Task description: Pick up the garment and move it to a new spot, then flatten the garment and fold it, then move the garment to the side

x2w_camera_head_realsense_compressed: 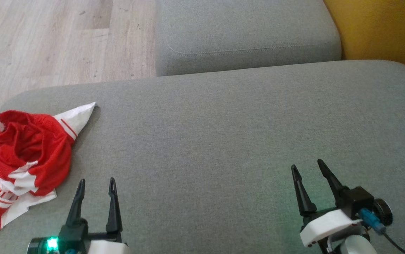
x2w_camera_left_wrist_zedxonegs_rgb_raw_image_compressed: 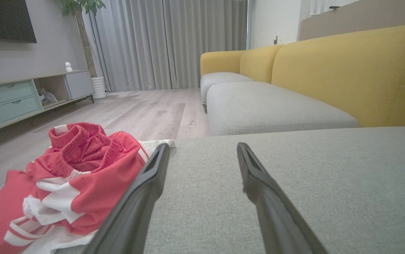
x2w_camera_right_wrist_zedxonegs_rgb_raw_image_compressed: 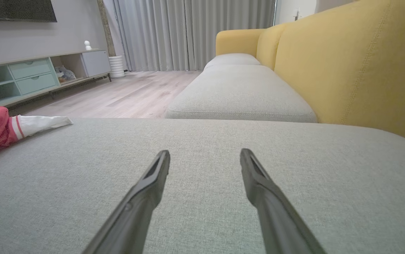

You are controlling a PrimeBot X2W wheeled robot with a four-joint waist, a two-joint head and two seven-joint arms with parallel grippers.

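With both jaws gaping empty, I'm starting pickup, I judge, needing the left gripper [x2w_camera_head_realsense_compressed: 96,180] over the garment [x2w_camera_head_realsense_compressed: 29,151] at the left edge of the sofa [x2w_camera_head_realsense_compressed: 223,123].

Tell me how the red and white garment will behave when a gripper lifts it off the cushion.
The garment lies crumpled in soft folds, so it will likely droop and unfurl rather than hold shape. Its thin mesh-like fabric suggests it is light.

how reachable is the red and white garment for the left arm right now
Probably reachable. The garment lies crumpled on the grey cushion, just to the left of the left gripper. Its fingers are open and nothing sits between them and the garment. The arm would likely need to swing a little leftward.
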